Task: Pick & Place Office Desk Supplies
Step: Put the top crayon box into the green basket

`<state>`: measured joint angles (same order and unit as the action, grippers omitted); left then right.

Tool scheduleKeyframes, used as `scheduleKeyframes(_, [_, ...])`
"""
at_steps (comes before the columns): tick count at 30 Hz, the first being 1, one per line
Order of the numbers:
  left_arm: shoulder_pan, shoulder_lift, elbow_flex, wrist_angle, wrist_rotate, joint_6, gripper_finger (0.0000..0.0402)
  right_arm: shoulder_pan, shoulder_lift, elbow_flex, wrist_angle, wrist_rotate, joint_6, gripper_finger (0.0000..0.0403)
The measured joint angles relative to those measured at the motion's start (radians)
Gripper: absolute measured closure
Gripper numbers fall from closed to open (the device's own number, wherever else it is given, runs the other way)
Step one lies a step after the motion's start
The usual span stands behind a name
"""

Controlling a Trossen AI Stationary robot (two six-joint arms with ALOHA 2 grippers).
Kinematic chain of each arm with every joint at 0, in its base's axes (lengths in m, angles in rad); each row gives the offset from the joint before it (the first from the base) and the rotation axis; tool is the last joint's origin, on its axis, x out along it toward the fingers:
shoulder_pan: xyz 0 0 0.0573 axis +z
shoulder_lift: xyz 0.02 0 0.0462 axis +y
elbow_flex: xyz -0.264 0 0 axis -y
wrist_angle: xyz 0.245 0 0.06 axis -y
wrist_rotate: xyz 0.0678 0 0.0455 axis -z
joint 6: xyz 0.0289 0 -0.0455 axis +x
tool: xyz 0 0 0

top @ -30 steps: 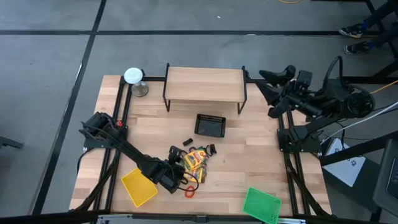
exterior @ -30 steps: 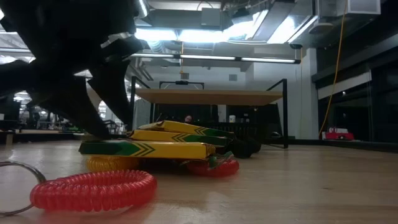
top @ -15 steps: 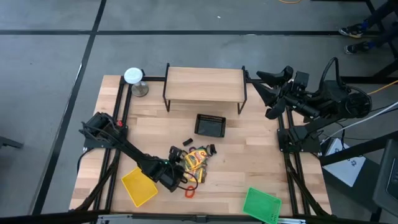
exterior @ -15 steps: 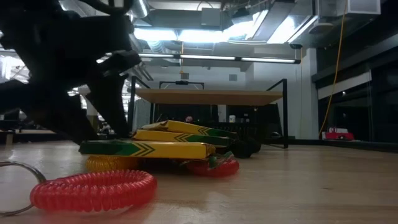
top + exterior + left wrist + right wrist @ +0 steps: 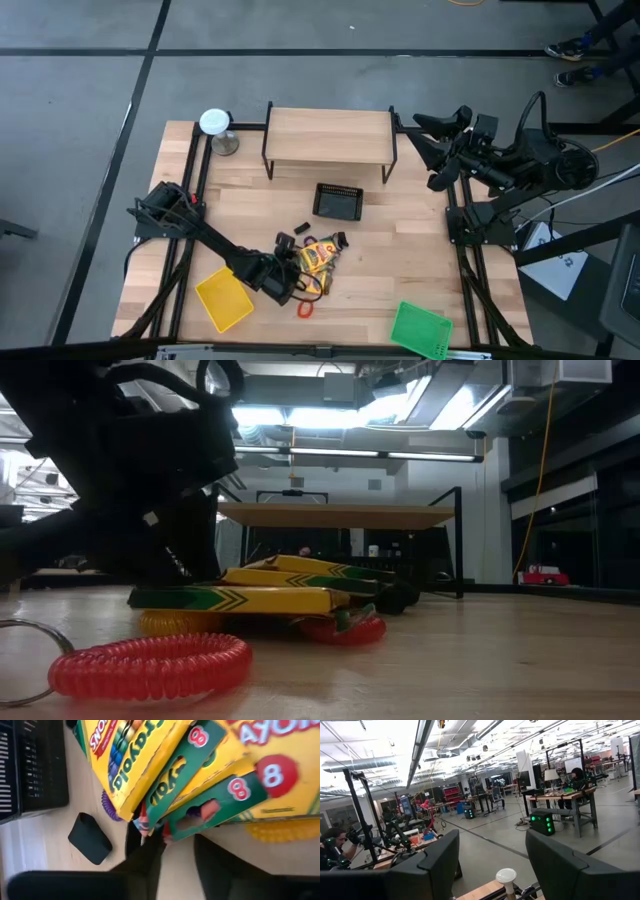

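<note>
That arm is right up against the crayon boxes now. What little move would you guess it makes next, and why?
Probably a short push forward, then closing. The left gripper sits open at the edge of the pile of crayon boxes, and its fingers do not yet straddle any box. The right gripper waits raised above the table.

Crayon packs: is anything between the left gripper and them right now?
Nothing visible. In the left wrist view the left gripper is open, its fingers right at the edge of the crayon packs, with only bare wood in the gap. A black clip lies off to one side. The right gripper waits above the table's right side.
</note>
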<state>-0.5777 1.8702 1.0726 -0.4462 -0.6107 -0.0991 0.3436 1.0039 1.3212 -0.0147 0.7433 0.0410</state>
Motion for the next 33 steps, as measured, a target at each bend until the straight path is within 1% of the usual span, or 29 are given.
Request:
scheduleKeyframes(4, [0.001,0.000,0.000,-0.012,0.015,-0.019,0.0378,0.000,0.000,0.000,0.000,0.000,0.000,0.0172])
scheduleKeyframes(5, [0.004,0.000,0.000,-0.017,0.028,-0.029,0.0389,0.000,0.000,0.000,0.000,0.000,0.000,0.0172])
scheduleKeyframes(11, [0.006,-0.006,0.007,-0.034,0.045,-0.055,0.0400,0.000,0.000,0.000,0.000,0.000,-0.001,0.0172])
scheduleKeyframes(16, [0.006,-0.006,0.042,-0.058,0.027,-0.050,0.0398,0.000,0.000,0.000,0.000,0.000,-0.004,0.0172])
scheduleKeyframes(22, [0.003,-0.006,0.067,-0.068,0.041,-0.005,0.0389,0.000,0.000,0.000,0.000,0.000,-0.004,0.0172])
scheduleKeyframes(26, [0.003,-0.006,0.069,-0.086,0.049,-0.026,0.0361,0.000,0.000,0.000,0.000,0.000,-0.003,0.0172])
scheduleKeyframes(30, [0.001,-0.007,0.069,-0.108,0.051,-0.073,0.0322,0.000,0.000,0.000,0.000,0.000,-0.003,0.0172])
scheduleKeyframes(33, [-0.012,-0.007,0.069,-0.098,0.049,-0.059,0.0294,0.000,0.000,0.000,0.000,0.000,-0.003,0.0172])
